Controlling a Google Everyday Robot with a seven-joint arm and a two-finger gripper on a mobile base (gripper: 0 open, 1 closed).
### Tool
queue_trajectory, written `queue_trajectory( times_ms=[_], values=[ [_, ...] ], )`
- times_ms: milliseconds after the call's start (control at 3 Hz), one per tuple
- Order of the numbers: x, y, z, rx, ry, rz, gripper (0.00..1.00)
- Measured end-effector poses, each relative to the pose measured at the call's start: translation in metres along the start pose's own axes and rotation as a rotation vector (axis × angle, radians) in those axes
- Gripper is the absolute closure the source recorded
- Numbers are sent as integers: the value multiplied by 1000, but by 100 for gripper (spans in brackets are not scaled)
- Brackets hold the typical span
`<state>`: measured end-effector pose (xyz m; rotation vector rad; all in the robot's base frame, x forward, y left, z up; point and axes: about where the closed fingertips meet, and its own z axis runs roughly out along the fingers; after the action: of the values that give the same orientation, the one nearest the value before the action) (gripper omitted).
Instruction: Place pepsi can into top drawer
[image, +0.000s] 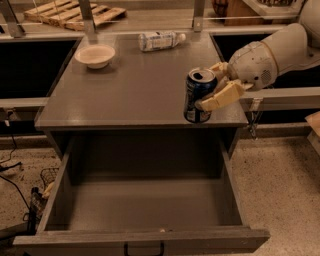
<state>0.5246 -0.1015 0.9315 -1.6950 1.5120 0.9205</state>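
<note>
The gripper (216, 84) reached in from the right, its jaws clamped on the upright pepsi can (197, 95) at the table's (125, 90) front right edge, above the open top drawer (145, 236).

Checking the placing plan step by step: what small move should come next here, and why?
Probably carry the pepsi can forward past the front edge of the cabinet top before lowering it. The gripper is closed on the can near the front right corner, and the top drawer stands open and empty below, in front.
</note>
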Motion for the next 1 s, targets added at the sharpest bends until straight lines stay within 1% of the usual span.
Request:
queue_trajectory(
  times_ms=[333,667,1000],
  values=[
    [6,-3,5,11,-30,-11,100],
    [27,7,18,35,-107,-23,100],
    [42,15,29,45,-137,-21,100]
  ],
)
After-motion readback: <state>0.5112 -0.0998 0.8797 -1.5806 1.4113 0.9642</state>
